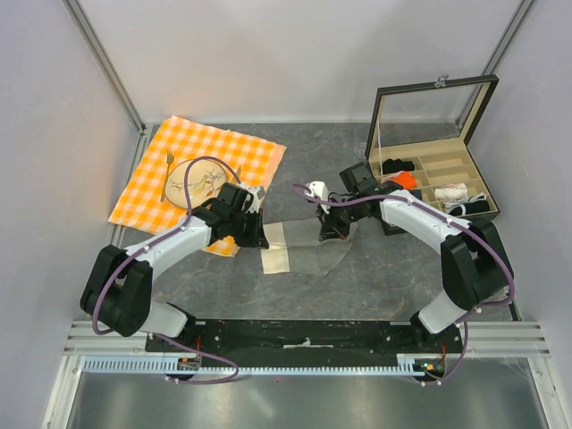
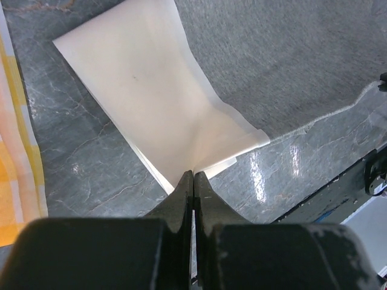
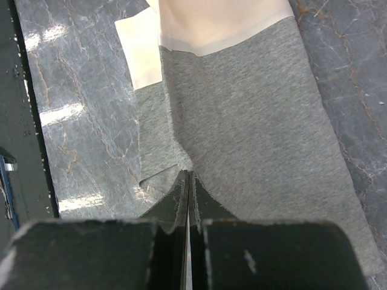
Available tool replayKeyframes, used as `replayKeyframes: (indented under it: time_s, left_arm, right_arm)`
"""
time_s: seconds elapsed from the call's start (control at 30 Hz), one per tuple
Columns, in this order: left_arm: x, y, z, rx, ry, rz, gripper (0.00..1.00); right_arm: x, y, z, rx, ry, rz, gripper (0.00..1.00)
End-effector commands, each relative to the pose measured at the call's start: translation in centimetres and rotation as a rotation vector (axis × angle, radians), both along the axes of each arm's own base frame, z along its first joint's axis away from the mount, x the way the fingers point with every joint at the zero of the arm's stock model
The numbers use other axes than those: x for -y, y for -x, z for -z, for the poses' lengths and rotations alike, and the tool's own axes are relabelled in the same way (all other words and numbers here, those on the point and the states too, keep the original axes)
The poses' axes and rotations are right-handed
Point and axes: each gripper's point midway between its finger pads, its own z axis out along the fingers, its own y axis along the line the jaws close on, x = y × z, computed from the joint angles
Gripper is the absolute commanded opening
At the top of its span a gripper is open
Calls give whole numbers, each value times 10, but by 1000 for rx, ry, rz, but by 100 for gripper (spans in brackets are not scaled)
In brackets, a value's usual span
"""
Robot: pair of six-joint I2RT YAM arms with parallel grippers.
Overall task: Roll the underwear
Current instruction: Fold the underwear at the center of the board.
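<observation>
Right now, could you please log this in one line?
left gripper: shut on underwear, cream strip | right gripper: shut on grey cloth | underwear: partly lifted, unrolled

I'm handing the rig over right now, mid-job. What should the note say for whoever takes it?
Left gripper: fingers shut, pinching an edge of the cream strip.
Right gripper: fingers shut, pinching the edge of the grey part of the underwear.
The underwear is partly lifted off the table between the two arms.
Done: both grips taken.
Left: no roll started; all the rolling remains.
</observation>
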Motion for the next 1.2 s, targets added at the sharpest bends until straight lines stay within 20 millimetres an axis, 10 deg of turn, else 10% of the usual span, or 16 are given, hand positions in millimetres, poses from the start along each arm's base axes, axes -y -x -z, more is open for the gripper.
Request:
replayKeyframes:
  time_s: [0.0,0.33,0.67,1.0,1.17]
  left_arm:
    - [0,8,2,-26,4,-29,2]
    - [-3,25,27,-101,-26,-35,10]
    - [4,39,7,-74,28,-14,37]
    - [-1,19,-13,64,15,-32,39]
    - [8,8,4,37,3,-3,35]
  right_arm:
    - [-3,12,-5,5,-26,-55,0]
    - [-3,34,30,-88,50,-120,3]
    - [7,82,31,-214,80,-283,39]
    - [16,-4,4,-103,43,-38,31]
    - [0,13,15,36,63,-184,35]
